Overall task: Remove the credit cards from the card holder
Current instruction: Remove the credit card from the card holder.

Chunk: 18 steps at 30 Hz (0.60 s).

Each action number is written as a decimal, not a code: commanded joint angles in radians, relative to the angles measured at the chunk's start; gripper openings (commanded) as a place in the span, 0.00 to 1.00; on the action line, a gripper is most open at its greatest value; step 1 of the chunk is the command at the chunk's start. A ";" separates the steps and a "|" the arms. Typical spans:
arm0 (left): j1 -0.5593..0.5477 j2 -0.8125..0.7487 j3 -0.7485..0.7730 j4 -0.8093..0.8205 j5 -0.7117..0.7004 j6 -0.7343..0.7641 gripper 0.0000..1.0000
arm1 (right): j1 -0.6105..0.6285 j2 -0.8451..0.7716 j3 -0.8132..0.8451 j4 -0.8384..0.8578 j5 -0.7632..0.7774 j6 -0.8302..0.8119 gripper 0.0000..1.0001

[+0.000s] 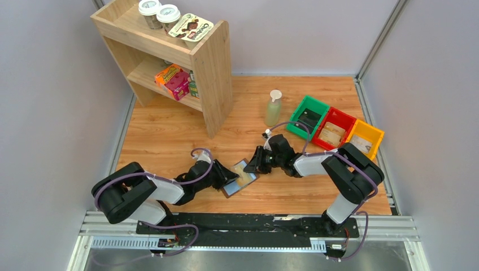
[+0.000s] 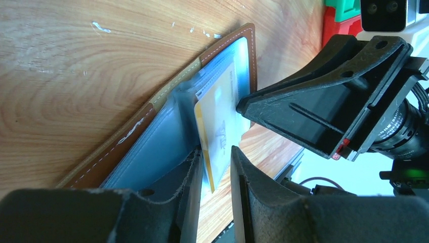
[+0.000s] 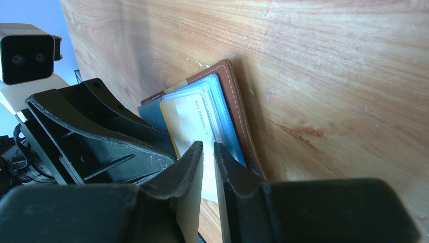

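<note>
A small brown leather bifold card holder [image 1: 238,179] with grey-blue inner pockets lies open on the wooden table [image 1: 169,130], near the middle of its front edge, between the two arms. A tan-gold plastic credit card [image 2: 217,116] stands partly out of one pocket. The right gripper [image 3: 207,146] is slightly open at one edge of this card. The left gripper [image 2: 216,152] has its jaws apart; the opposite edge of the card sits in the gap between them, but it is not pressed. More cards show as thin edges in the pockets; their colours cannot be told. Near the right rear corner stand three plastic bins, green [image 1: 319,101], red [image 1: 344,113] and yellow [image 1: 370,127], with a pale bottle [image 1: 273,110] just beside the green one.
</note>
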 commanded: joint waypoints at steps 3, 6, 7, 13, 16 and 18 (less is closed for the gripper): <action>-0.005 -0.106 -0.007 0.057 -0.015 -0.011 0.33 | -0.005 0.052 -0.018 -0.110 0.086 -0.037 0.23; -0.005 -0.161 -0.005 0.020 -0.015 -0.014 0.31 | -0.005 0.054 -0.018 -0.109 0.085 -0.035 0.23; -0.005 -0.166 -0.007 0.016 -0.015 -0.016 0.31 | -0.005 0.054 -0.018 -0.109 0.085 -0.036 0.23; -0.008 -0.142 0.013 0.017 -0.028 -0.011 0.30 | -0.005 0.054 -0.018 -0.110 0.085 -0.035 0.23; -0.010 -0.097 0.024 0.032 -0.025 -0.007 0.29 | -0.005 0.052 -0.018 -0.109 0.085 -0.033 0.23; -0.011 -0.074 0.023 0.058 -0.025 -0.013 0.29 | -0.005 0.053 -0.020 -0.109 0.083 -0.036 0.23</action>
